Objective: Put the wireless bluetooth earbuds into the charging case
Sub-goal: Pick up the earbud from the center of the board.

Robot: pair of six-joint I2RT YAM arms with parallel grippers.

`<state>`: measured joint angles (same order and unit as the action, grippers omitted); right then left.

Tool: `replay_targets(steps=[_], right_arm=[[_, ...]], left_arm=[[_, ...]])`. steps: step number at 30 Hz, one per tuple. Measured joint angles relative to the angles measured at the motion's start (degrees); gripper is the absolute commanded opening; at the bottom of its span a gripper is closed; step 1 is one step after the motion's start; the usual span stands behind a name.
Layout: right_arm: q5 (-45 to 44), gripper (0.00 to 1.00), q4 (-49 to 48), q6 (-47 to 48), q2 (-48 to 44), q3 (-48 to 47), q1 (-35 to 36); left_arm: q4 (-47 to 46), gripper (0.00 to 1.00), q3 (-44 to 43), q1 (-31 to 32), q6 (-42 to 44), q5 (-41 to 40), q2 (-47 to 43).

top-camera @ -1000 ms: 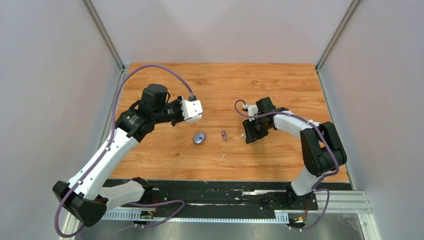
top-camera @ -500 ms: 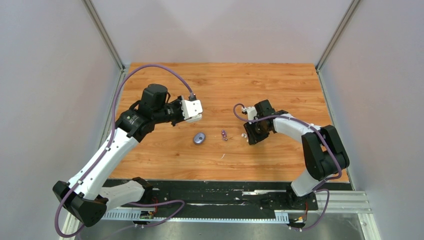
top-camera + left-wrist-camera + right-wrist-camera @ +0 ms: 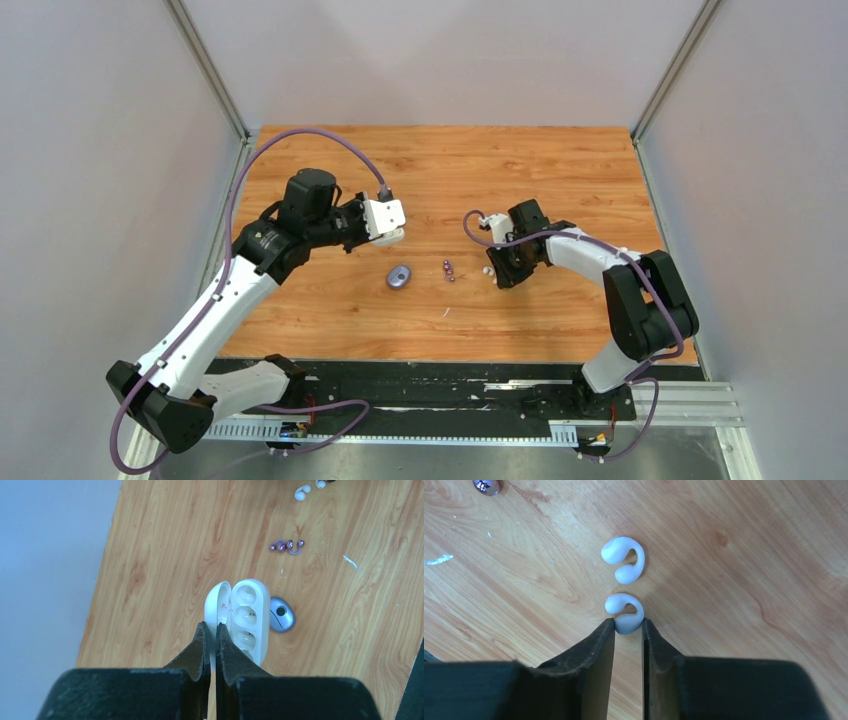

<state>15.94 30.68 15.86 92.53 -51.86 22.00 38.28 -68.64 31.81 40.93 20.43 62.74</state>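
My left gripper is shut on the lid edge of an open white charging case, held above the table with its sockets showing; the case is also visible from above. Two white hook-shaped earbuds lie on the wood. The nearer white earbud has its bulb between the fingertips of my right gripper, both tips touching it. The other white earbud lies just beyond. Two dark purple earbuds sit together mid-table, also seen from above as purple earbuds.
A small bluish-purple oval case lies shut on the table below the held white case, left of the purple earbuds. Grey walls close in the wooden table on the left, right and back. A white scratch marks the wood.
The right gripper's jaws have narrowed onto the nearer white earbud, and that arm has edged slightly left. The left arm and its case have not moved.
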Motion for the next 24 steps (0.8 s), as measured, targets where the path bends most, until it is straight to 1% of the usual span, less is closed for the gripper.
replay_targets(steps=[1, 4, 8, 12, 18, 21, 24], right_arm=[[0.2, 0.15, 0.0, 0.5, 0.0, 0.0, 0.0], [0.8, 0.10, -0.1, 1.6, -0.1, 0.1, 0.0], [0.8, 0.00, -0.1, 3.1, -1.1, 0.5, 0.1], [0.5, 0.00, 0.3, 4.9, -5.6, 0.4, 0.1], [0.5, 0.00, 0.7, 8.5, -17.9, -1.2, 0.4], [0.6, 0.00, -1.7, 12.1, -25.2, -2.2, 1.1], [0.6, 0.00, -6.7, 16.6, -30.8, -3.4, 3.0]], left_arm=[[0.0, 0.00, 0.0, 0.0, -0.1, 0.0, 0.0], [0.0, 0.00, 0.0, 0.0, -0.1, 0.0, 0.1], [0.0, 0.00, 0.0, 0.0, -0.5, 0.0, 0.2], [0.0, 0.00, 0.0, 0.0, -1.7, 0.3, 1.2], [0.1, 0.00, -0.8, 0.0, -4.7, 1.5, 5.1], [0.2, 0.00, -3.2, 0.0, -6.6, 2.7, 8.3], [0.0, 0.00, -5.9, 0.7, -8.1, 3.3, 11.0]])
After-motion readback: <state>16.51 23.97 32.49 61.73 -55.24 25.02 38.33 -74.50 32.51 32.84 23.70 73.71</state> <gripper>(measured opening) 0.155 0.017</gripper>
